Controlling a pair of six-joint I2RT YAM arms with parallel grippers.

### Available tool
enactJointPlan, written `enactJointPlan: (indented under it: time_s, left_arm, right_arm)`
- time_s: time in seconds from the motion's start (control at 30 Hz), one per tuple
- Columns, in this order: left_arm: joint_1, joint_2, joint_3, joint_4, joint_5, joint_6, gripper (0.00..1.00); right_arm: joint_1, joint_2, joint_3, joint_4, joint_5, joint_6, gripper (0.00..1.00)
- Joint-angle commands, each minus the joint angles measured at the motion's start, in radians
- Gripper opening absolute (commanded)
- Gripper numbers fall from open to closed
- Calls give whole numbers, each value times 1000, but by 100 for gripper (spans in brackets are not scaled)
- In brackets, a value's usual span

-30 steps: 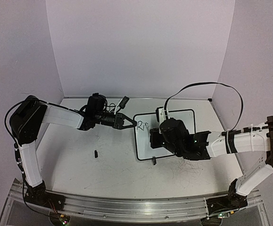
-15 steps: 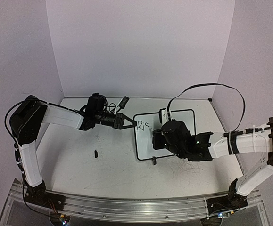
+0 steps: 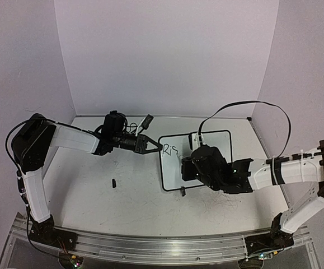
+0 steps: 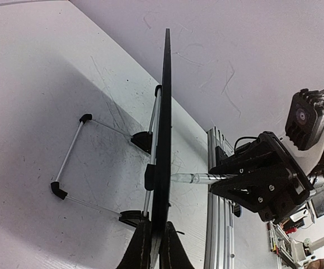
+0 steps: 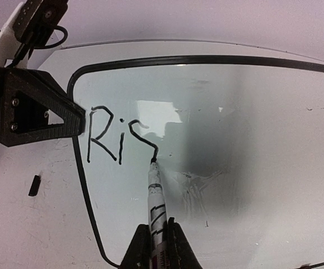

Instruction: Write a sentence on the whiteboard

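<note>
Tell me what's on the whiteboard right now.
Black letters "Ris" near the whiteboard's upper left corner, the marker tip touching the s. Elsewhere only faint smudges; the lower right part is out of frame or covered by the right arm.

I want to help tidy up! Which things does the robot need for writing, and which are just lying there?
Needed: whiteboard, marker, the letters "Ris", left fingers gripping the board's edge, right fingers holding the marker.
Lying about: small black piece on the table, left of the board.
</note>
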Motion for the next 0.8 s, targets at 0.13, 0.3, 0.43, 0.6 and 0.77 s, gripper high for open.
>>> enactJointPlan:
  time_s: [0.13, 0.3, 0.43, 0.6, 0.77]
  left_arm:
    - [-8, -11, -1, 24, 26, -24, 0]
    - [-8, -11, -1, 23, 26, -24, 0]
    - [-8, -12, -1, 24, 26, -24, 0]
    - [-8, -12, -2, 23, 25, -23, 0]
    - [-8, -13, -3, 23, 21, -21, 0]
  right_arm:
    - [7, 41, 25, 5, 9, 2, 0]
    - [7, 65, 49, 16, 17, -9, 0]
    - [6, 70, 63, 21, 32, -14, 0]
    - [7, 40, 64, 23, 39, -23, 0]
    - [-1, -55, 12, 27, 31, -22, 0]
